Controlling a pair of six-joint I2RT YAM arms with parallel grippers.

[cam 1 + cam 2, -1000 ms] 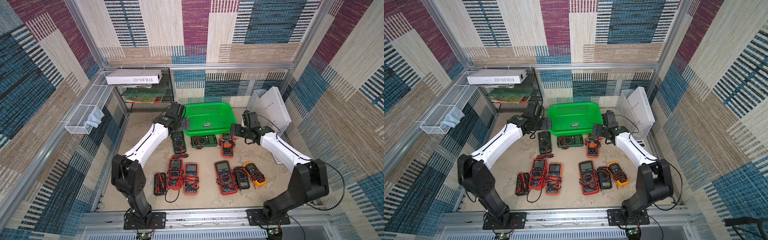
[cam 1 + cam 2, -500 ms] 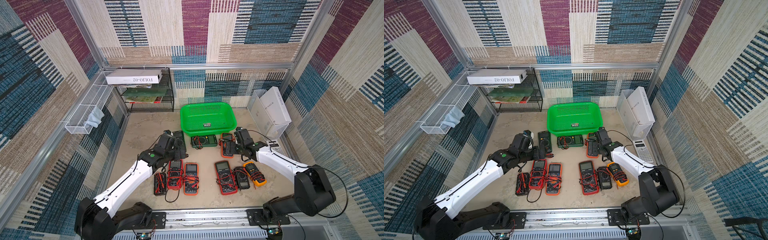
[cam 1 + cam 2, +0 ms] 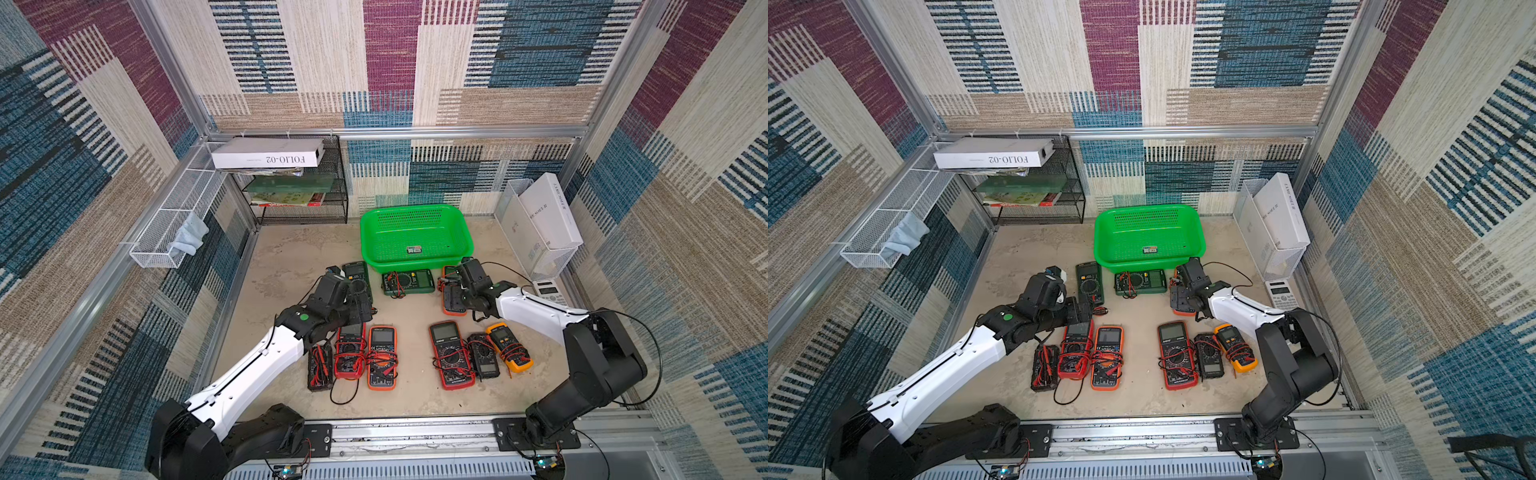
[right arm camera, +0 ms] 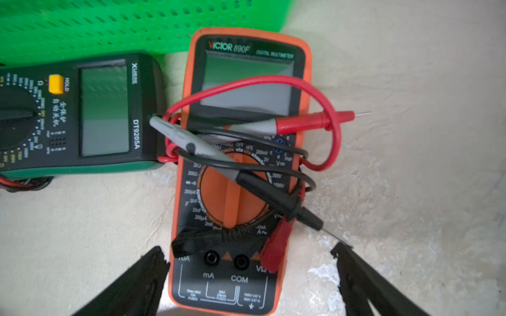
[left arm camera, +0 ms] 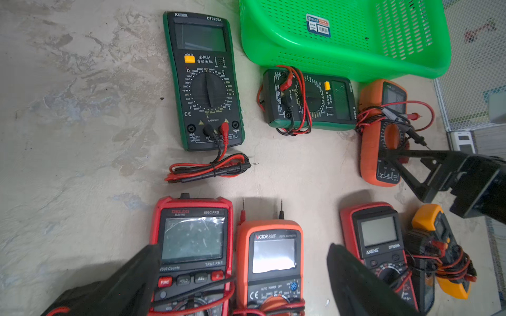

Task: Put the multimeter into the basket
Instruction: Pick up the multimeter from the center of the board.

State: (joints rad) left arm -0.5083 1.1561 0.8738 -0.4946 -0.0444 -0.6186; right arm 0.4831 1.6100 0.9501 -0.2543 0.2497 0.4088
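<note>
The green basket stands at the back of the table, holding only a sticker. Just in front of its right corner lies an orange multimeter wrapped in red and black leads. My right gripper is low over it and open, its fingers on either side of the meter's socket end without closing on it. My left gripper is open too, hovering above a red multimeter and an orange one in the front row.
Two dark green meters lie before the basket. Several more lie in a front row. A black mesh rack and a white wire basket stand at the back left. A white file holder and a calculator are on the right.
Both arms have swung from beside the basket toward the front and down. The left now hangs over the front-left meters, and the right has come down onto the orange meter.
</note>
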